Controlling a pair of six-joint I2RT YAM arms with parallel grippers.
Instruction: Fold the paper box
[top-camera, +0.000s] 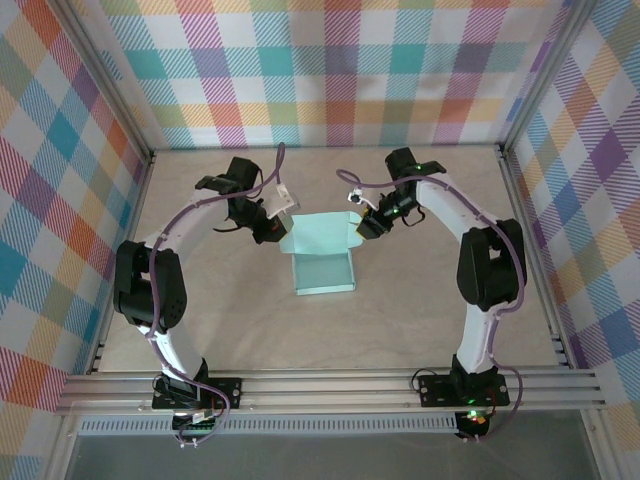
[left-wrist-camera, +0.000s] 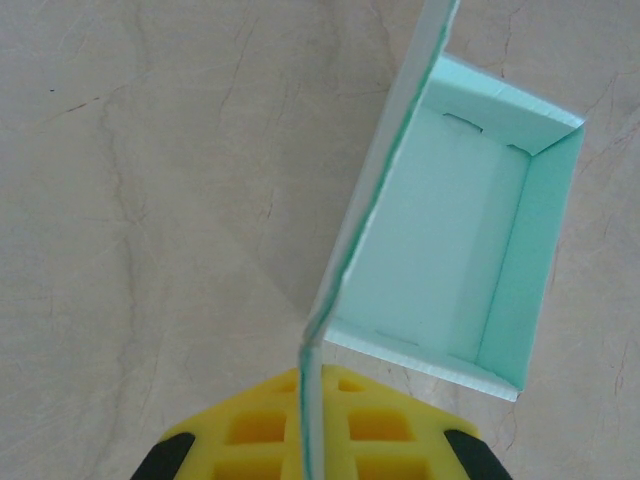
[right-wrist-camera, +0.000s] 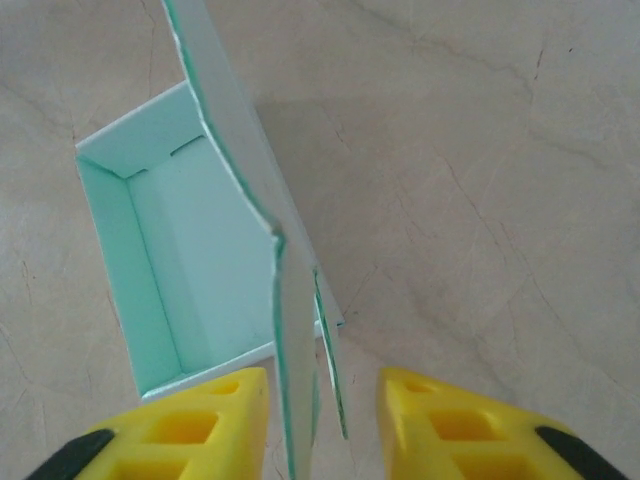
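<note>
Top external view: the paper box (top-camera: 322, 262) sits at centre frame on the tabletop (top-camera: 430, 330), partly formed into a tray. The left pincer (top-camera: 272, 228) is at its upper-left corner and the right pincer (top-camera: 368, 225) at its upper-right.

Left wrist view: the left pincer (left-wrist-camera: 308, 410), bottom centre, is clamped shut on the upright wall's edge.

Right wrist view: the right pincer (right-wrist-camera: 322, 420) stands part open, straddling the opposite wall's two layers without pinching them.

Recommendation: close squarely over both layers, low on the crease, with the left hold steady.

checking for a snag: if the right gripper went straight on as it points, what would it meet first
Probably the upright side wall of the box, standing between the open fingers of the right gripper; depth is unclear.
</note>
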